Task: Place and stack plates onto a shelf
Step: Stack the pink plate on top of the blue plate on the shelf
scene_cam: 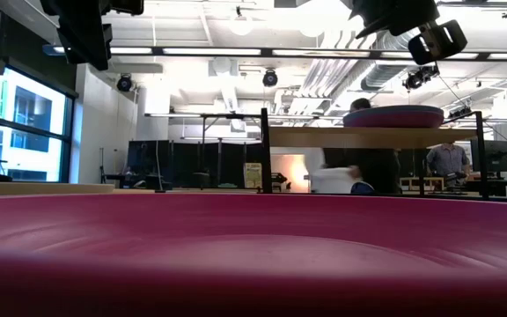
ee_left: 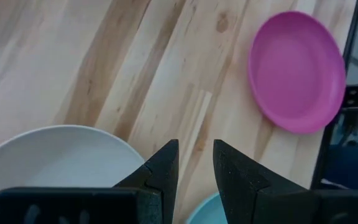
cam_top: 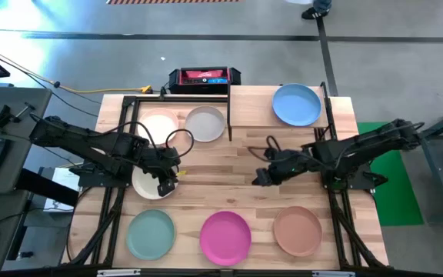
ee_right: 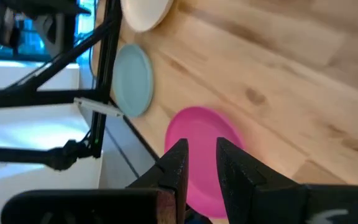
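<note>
The cream plate (cam_top: 148,183) lies flat on the table at its left middle. My left gripper (cam_top: 165,185) hovers over that plate's right rim, fingers a narrow gap apart (ee_left: 196,146), holding nothing; the cream plate (ee_left: 61,158) shows beside them. My right gripper (cam_top: 258,178) hangs over bare wood at the table's centre, also narrowly open (ee_right: 201,146) and empty. The blue plate (cam_top: 297,104) rests on the shelf (cam_top: 252,108) at the far right. Pale pink (cam_top: 158,123) and grey-white (cam_top: 205,123) plates lie at the far left. Teal-green (cam_top: 151,233), magenta (cam_top: 225,236) and tan-brown (cam_top: 298,230) plates line the near edge.
A red-and-black box (cam_top: 204,77) sits beyond the table's far edge. Black frame posts (cam_top: 133,115) stand around the table's far left. In the low view the magenta plate (scene_cam: 253,255) fills the foreground, and people (scene_cam: 450,158) show in the room behind. Bare wood lies between the grippers.
</note>
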